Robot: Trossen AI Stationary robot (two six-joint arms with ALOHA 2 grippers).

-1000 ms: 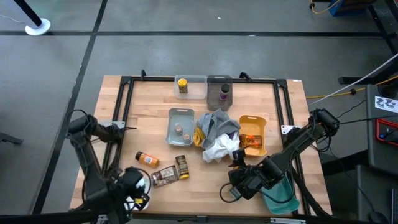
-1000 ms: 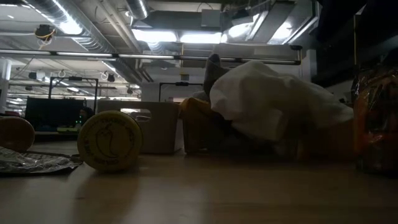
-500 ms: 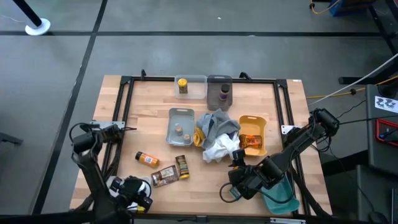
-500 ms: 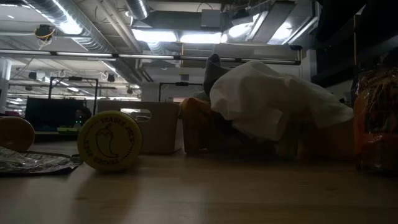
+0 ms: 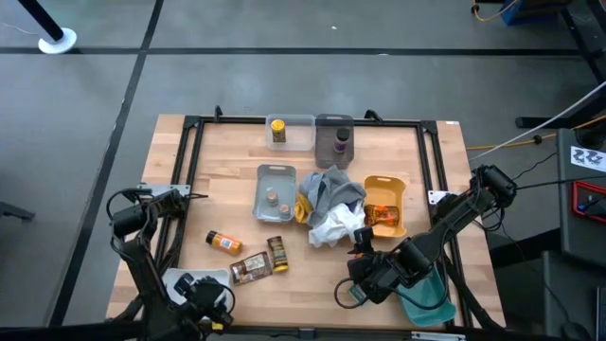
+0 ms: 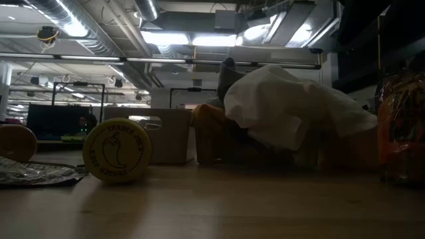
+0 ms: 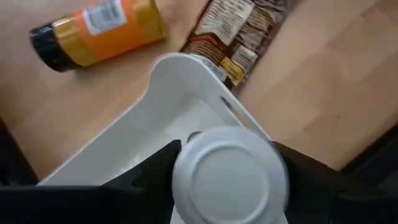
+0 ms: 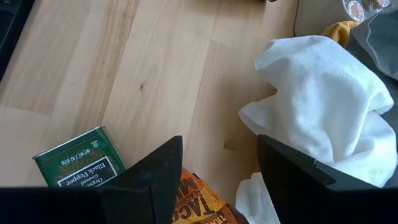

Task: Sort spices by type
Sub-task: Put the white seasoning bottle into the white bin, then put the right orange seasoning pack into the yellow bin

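Observation:
My left gripper is at the near left, over a white tray, and is shut on a white-capped jar. An orange bottle, a brown packet and a small yellow-capped jar lie on the wood beside the tray. My right gripper hangs open at the near right, above a green pepper tin and an orange-brown packet, touching neither. A yellow jar, a dark jar and tiny pots stand in trays farther back. My left gripper has the jar's round white cap between its two fingers, one on each side of the cap's rim. The fingers slant down from above. The jar stands cap-up inside the white tray's outline. Whether its base rests on the tray floor is hidden by the cap.
Grey and white cloths are heaped mid-table, next to a yellow tray of orange packets. A teal tray sits under my right arm. A black frame runs around the tabletop. Bare wood lies between the two grippers.
My left gripper has come down and toward the table's near edge with the jar, ending over the white tray, which now shows beside it in the high view. My right arm has kept still.

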